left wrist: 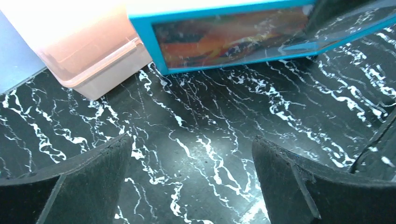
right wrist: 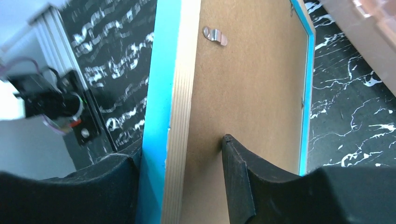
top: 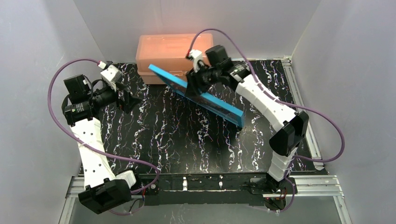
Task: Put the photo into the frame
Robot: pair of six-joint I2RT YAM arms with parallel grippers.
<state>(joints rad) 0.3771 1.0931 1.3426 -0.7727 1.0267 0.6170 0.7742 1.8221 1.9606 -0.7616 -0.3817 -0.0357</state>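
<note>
The right fingers (top: 195, 83) grip the frame (top: 215, 105) between them, one on its blue front and one on its brown back, holding it tilted on edge above the bench (top: 187, 140). The photo (left wrist: 224, 42) shows inside the frame. The left fingers (top: 127, 99) are spread wide and empty, with the frame ahead of them.

Frame (top: 212, 102) stood on its long edge over the table (top: 187, 144), running diagonally from back-left to front-right. Photo (left wrist: 233, 39) sat inside it, facing left. Right gripper (top: 192, 86) straddled the frame's top edge near the middle, one finger on each face. Box (top: 173, 51) sat at the back of the table, just behind the frame's back-left end. Left gripper (top: 128, 99) hung left of the frame, well apart, pointing toward its front.
</note>
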